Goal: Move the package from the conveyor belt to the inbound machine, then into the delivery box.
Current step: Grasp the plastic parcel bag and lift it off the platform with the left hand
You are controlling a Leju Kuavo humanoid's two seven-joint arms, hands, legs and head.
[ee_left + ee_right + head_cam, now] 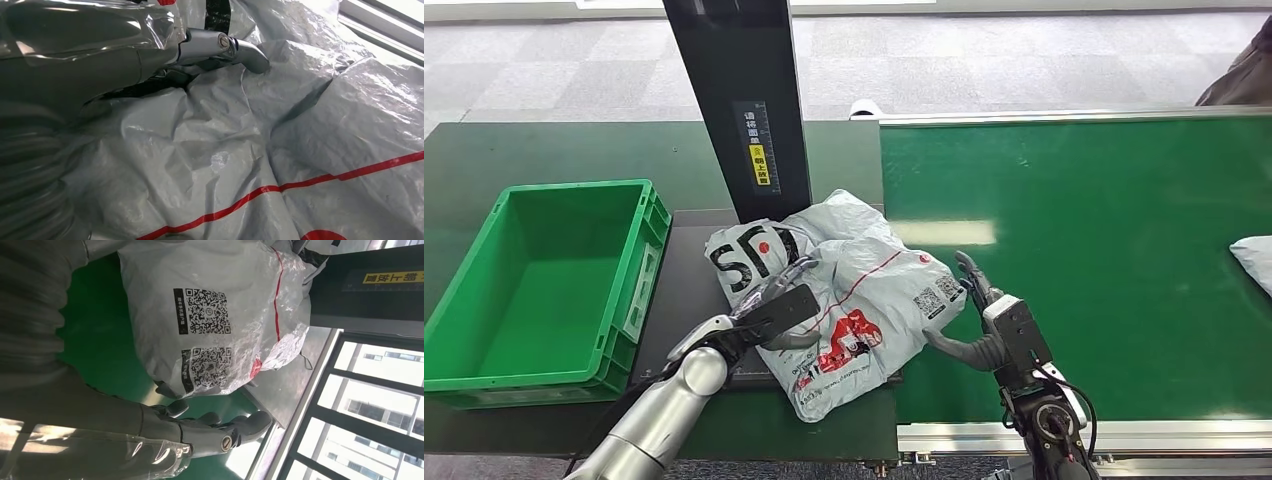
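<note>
A grey poly-bag package (864,285) with red and black print lies crumpled on the dark platform (689,290) of the inbound machine, at the foot of its black column (744,100). The bag's right part hangs over onto the green conveyor belt (1104,230). My left hand (774,308) rests flat on top of the bag's left half, and the left wrist view shows its thumb (240,50) touching the wrinkled film (250,150). My right hand (984,295) stands at the bag's right edge, fingers spread (220,432), beside the QR-code labels (207,315).
An empty green crate (574,187) sits on the table left of the platform. Another grey bag (1254,260) lies on the belt at the far right edge. A person's dark sleeve (1239,70) shows at the top right, behind the belt.
</note>
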